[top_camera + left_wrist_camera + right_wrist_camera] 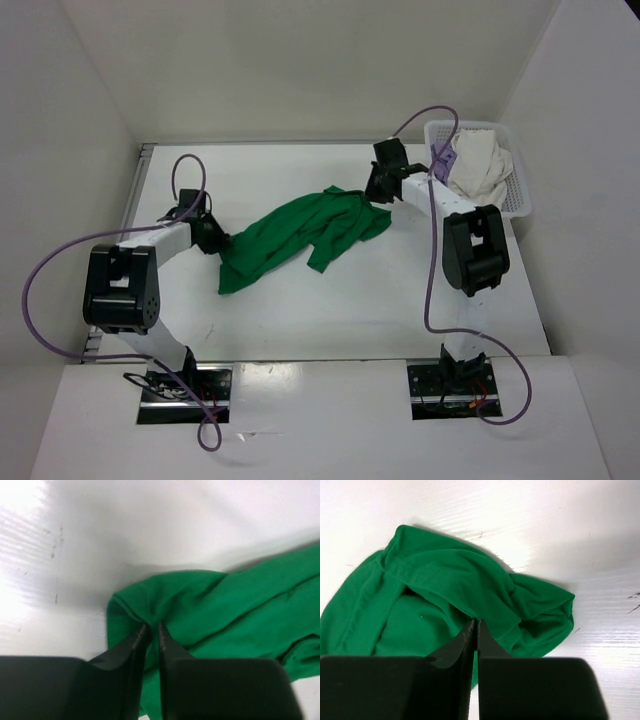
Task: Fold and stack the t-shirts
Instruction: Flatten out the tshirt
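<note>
Green t-shirt [300, 235] lies crumpled mid-table [300, 330], long axis slanting from near-left to far-right. 1 claw at each end.

Left claw [222, 243]: at the near-left end, jaws pinched on a bunched edge; cloth runs away from it toward the far-right.

Right claw [378, 192]: at the far-right end, jaws together on a fold; cloth runs toward the near-left.

White t-shirt [480, 168] and lavender t-shirt [440, 160] sit in the basket [520, 195], far-right corner.

Judgement: next, draw the 2 ends apart along that slant to spread the shirt.

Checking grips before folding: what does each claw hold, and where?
Both hold the green t-shirt: left claw pinches a fold at its left end, right claw one at its right end.
</note>
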You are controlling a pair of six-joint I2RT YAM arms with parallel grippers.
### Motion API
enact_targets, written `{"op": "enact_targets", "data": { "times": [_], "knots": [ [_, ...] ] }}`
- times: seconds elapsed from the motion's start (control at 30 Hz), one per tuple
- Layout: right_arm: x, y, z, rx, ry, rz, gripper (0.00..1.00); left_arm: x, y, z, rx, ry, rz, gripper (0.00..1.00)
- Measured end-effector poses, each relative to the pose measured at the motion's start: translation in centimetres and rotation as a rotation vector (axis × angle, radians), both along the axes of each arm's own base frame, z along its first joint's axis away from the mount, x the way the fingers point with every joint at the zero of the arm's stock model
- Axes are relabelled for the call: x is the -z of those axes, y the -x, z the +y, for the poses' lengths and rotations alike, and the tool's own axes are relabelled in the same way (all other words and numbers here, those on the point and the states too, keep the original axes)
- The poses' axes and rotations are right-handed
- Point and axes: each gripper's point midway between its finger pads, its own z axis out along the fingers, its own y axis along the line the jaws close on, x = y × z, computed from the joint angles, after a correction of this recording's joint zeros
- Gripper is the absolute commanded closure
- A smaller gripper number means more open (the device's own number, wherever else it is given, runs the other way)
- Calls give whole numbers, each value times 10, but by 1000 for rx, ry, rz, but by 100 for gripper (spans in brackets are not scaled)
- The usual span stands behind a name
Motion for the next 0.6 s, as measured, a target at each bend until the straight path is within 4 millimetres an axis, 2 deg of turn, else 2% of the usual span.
{"op": "enact_targets", "data": {
  "times": [0.1, 0.2, 0.3, 0.33, 0.4, 0.47, 0.57, 0.6],
  "knots": [
    [1, 1, -1, 1, 5, 8, 100, -7, -6, -4, 12, 19, -20, 93],
    [-5, 1, 0, 1, 7, 8, 100, -22, -16, -9, 27, 42, -57, 100],
    [-21, 2, 0, 0, 0, -10, 100, -53, -26, -16, 40, 80, -128, 100],
    [-33, 2, 1, 0, -9, -25, 100, -63, -28, -17, 41, 90, -151, 100],
    [-63, 7, 2, -5, -33, -68, 100, -92, -33, -21, 52, 109, -215, 100],
    [-105, 15, 4, -14, -71, -137, 100, -124, -37, -23, 67, 129, -290, 100],
    [-194, 34, 6, -43, -146, -297, 100, -177, -36, -18, 61, 174, -403, 100],
    [-229, 42, 7, -56, -177, -370, 100, -187, -35, -15, 58, 181, -425, 100]
  ]
}}
